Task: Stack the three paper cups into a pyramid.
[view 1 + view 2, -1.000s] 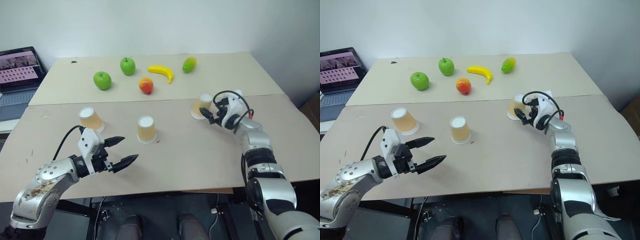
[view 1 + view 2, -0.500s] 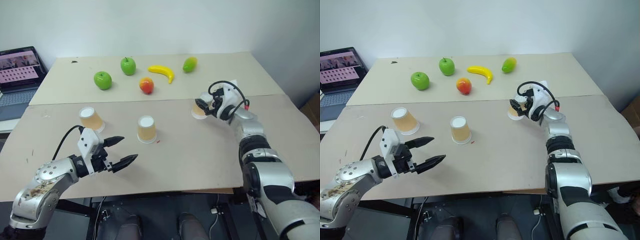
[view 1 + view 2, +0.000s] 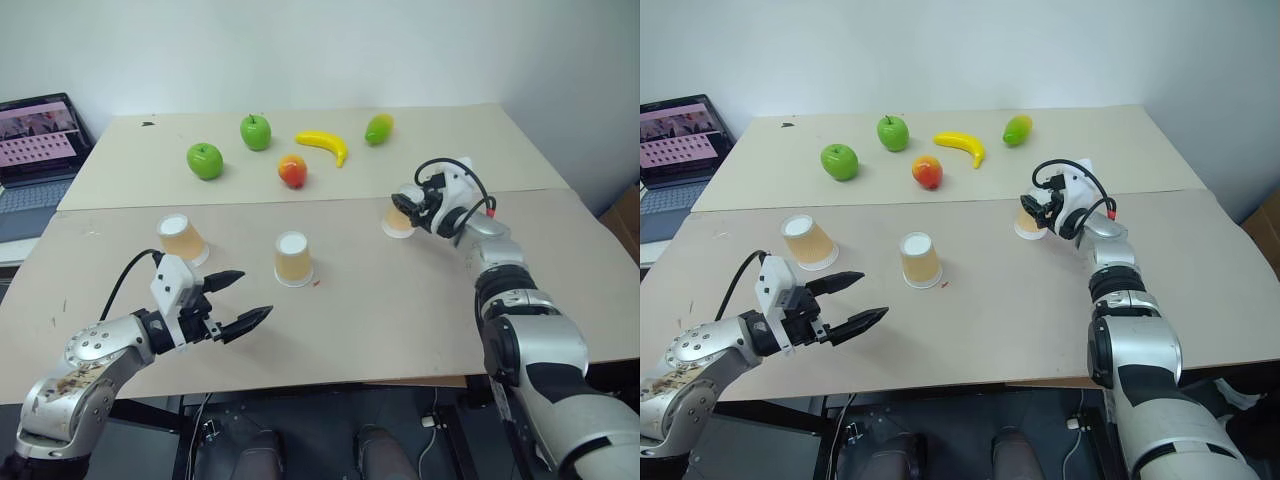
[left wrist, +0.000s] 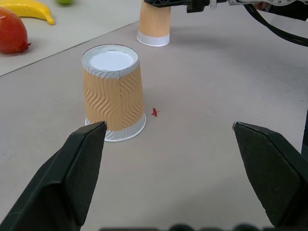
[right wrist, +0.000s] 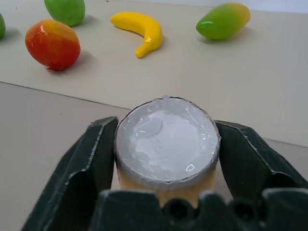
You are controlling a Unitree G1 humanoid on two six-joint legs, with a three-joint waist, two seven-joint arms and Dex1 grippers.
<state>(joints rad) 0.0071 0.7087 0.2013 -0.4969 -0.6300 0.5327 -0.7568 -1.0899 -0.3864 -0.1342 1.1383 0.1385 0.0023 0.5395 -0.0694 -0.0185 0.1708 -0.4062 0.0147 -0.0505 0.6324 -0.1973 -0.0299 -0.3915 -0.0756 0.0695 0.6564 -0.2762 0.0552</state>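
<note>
The right pincer [image 5: 166,159] clamped the far cup [image 3: 1030,221] near its upturned base, ready to lift it. The left pincer [image 3: 240,298] waited wide beside the middle cup [image 3: 293,259]; the third cup [image 3: 182,238] stood apart on the table [image 3: 400,320].

Silver arms [image 3: 520,330], black jaws, black cables [image 3: 125,280]

Tan-orange zigzag-embossed paper cups [image 4: 114,94] with white rims; yellow banana [image 5: 139,28], green apples [image 3: 205,160]
</note>
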